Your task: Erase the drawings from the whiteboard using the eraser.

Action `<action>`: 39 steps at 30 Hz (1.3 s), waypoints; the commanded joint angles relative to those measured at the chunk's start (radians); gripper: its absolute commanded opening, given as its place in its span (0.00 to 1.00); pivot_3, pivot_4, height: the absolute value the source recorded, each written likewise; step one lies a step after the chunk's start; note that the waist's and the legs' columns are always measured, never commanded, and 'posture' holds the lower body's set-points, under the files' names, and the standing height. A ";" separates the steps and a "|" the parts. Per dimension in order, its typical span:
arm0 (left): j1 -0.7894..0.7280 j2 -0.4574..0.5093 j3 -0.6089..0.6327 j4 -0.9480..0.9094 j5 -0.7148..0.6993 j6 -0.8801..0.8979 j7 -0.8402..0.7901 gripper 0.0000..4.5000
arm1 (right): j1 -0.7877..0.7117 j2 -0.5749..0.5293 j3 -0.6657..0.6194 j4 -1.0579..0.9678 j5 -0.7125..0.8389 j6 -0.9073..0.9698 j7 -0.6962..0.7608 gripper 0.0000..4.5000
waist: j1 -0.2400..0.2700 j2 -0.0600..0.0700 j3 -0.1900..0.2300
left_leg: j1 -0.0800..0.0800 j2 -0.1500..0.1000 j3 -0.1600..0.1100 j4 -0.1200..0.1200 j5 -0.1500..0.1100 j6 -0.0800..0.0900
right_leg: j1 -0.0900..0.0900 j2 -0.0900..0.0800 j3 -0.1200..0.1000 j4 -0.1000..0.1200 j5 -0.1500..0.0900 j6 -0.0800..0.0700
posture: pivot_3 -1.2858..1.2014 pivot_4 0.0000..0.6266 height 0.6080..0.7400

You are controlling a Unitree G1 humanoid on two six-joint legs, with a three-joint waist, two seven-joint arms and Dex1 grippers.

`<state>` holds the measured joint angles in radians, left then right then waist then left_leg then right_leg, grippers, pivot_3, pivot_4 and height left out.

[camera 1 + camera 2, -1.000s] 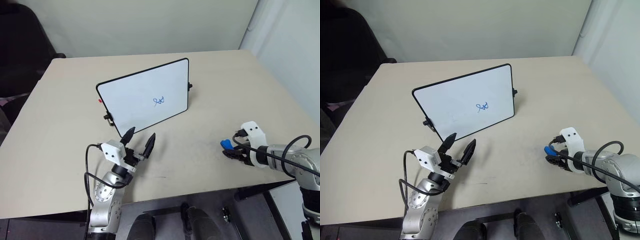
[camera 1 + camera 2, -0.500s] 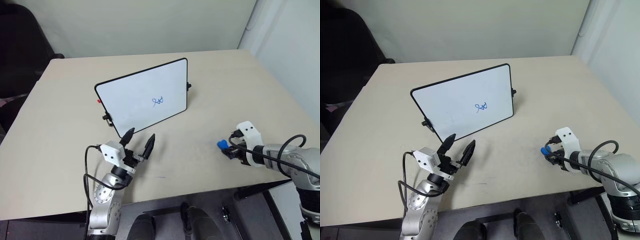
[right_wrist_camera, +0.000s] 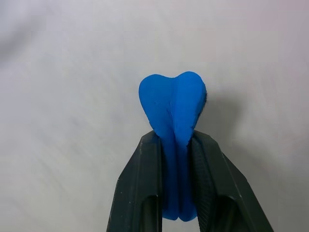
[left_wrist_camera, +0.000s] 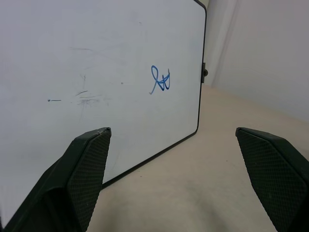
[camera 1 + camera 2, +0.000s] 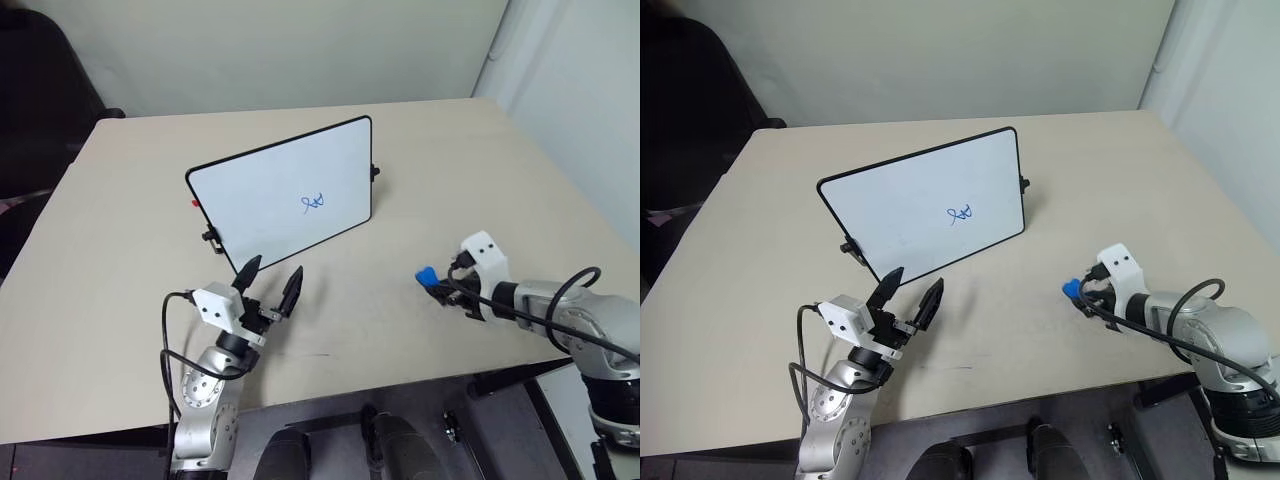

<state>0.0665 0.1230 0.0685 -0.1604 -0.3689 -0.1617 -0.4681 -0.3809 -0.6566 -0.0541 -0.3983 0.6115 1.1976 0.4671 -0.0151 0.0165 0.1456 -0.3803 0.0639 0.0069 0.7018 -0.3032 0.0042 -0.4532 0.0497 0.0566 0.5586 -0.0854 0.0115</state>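
Observation:
The whiteboard [image 5: 285, 192] stands propped upright at the middle of the tan table, its face toward me. A small blue scribble, the drawings [image 5: 314, 203], sits right of the board's centre and shows up close in the left wrist view [image 4: 160, 80]. My right gripper [image 5: 437, 283] hovers above the table at the right, shut on the bright blue eraser [image 5: 427, 276]; in the right wrist view the eraser [image 3: 175, 104] is squeezed between both black fingers [image 3: 140, 188]. My left gripper [image 5: 270, 278] stands open just in front of the board's lower left corner, holding nothing.
The tan table [image 5: 130, 240] runs well past the board on every side. A small red dot [image 5: 195, 202] sits by the board's left edge, with black clips [image 5: 212, 237] on the frame. A dark chair [image 5: 40, 90] stands at the far left.
My right gripper has shut on the eraser, lifted it off the table and carried it left toward the board. The left gripper has stayed put.

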 commanded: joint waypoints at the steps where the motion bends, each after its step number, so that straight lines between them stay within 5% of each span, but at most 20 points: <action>1: -0.001 0.008 0.014 -0.047 -0.004 -0.019 0.007 1.00 | -0.065 0.089 -0.047 0.002 0.015 -0.086 -0.017 0.10 | -0.001 0.000 0.000 | 0.000 0.000 0.000 0.000 0.000 0.000 | 0.000 0.000 0.000 0.000 0.000 0.000 | 0.52 0.24 1.00; 20: -0.019 0.052 0.044 -0.060 -0.028 0.007 0.005 1.00 | -0.243 0.595 0.090 0.455 -0.273 -0.770 -0.126 0.10 | -0.002 -0.001 -0.001 | -0.002 0.007 -0.002 0.001 -0.001 0.001 | -0.011 -0.004 0.013 0.008 0.006 -0.006 | 0.52 0.24 1.00; 39: 0.014 0.077 0.067 -0.107 -0.060 0.039 0.008 1.00 | -0.398 0.755 0.152 0.763 -0.378 -0.923 -0.123 0.10 | -0.008 -0.001 -0.001 | -0.002 0.009 -0.001 0.001 -0.001 0.001 | -0.016 -0.003 0.014 0.016 0.004 -0.013 | 0.52 0.24 1.00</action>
<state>0.0755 0.1936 0.1222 -0.2220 -0.4138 -0.1217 -0.4573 -0.7538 0.0813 0.0923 0.3574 0.2534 0.3081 0.3562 -0.0231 0.0152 0.1447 -0.3827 0.0730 0.0055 0.7023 -0.3040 0.0047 -0.4690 0.0462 0.0708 0.5747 -0.0786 -0.0060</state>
